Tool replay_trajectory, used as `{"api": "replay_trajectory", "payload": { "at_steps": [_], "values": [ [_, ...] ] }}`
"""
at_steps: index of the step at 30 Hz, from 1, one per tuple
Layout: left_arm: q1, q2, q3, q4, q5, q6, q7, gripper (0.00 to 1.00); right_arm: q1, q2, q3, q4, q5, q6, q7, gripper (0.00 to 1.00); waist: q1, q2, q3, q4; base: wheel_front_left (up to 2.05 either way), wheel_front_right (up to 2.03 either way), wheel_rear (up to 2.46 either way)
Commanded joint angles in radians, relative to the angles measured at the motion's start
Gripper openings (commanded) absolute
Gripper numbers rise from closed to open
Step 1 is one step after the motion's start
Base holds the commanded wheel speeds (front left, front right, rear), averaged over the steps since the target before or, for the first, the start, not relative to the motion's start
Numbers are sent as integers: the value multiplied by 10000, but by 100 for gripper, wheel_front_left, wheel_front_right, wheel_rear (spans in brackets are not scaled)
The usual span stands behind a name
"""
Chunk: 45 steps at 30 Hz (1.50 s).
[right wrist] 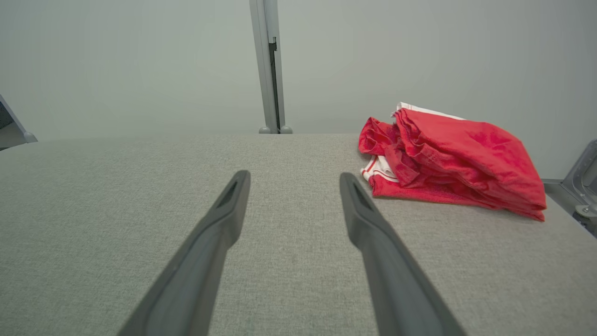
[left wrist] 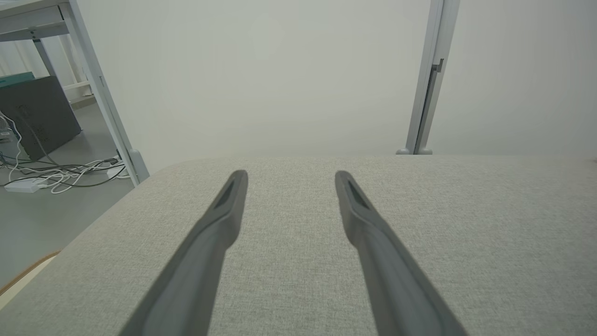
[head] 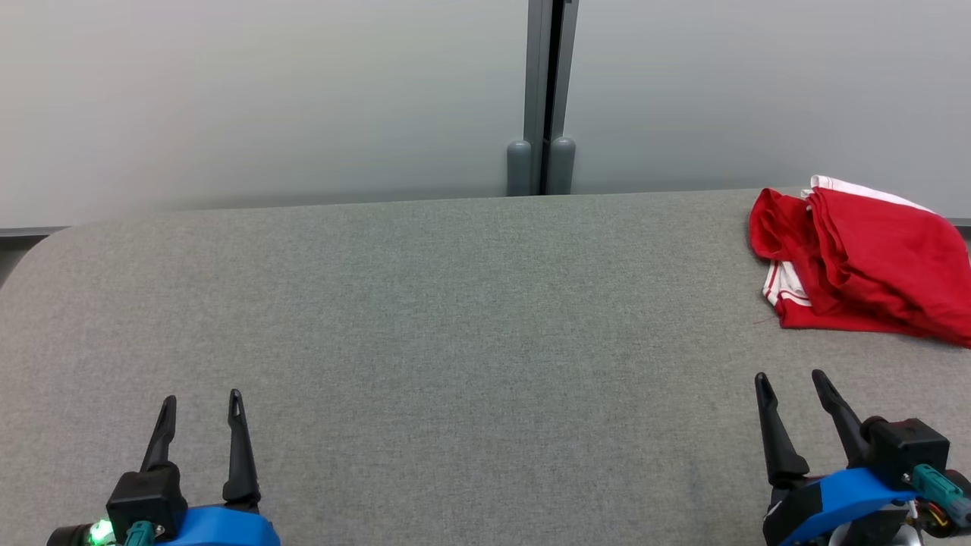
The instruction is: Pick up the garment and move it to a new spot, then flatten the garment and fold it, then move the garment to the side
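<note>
Nearest, over the front part of the table (head: 455,341), the left hand (head: 202,397) and right hand (head: 790,375) hover, each with two long, dark, tapering fingers spread wide and holding nothing. The table is covered in grey woven fabric (a fine, even weave) and its corner is rounded. Toward the table's far right lies the garment (head: 872,265), crumpled red cloth with white striped trim. Behind the table's back edge a grey metal post (head: 542,98) stands between smooth pale panels (head: 265,98).
</note>
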Motion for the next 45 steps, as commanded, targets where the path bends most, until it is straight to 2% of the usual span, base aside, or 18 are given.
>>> {"api": "replay_trajectory", "payload": {
  "at_steps": [1,17,18,23,45],
  "values": [
    [-102,45,-47,43,-34,-12,-35,100,80,45,-5,-49,18,2,22,100,0,0,-9,0,0,0,0],
    [-175,133,-129,67,-113,126,-4,100,-35,64,76,36,107,2,-36,100,0,0,69,29,0,0,0],
    [-30,77,-138,69,-86,86,6,0,-1,36,82,38,31,0,-17,0,0,0,72,28,0,0,0],
    [98,-108,-205,421,-259,50,68,0,27,69,45,462,196,0,45,0,0,0,76,27,0,0,0],
    [-383,-530,504,512,-4112,-679,920,0,-238,68,-57,523,4378,0,604,0,0,0,43,36,0,0,0]
  ]
}}
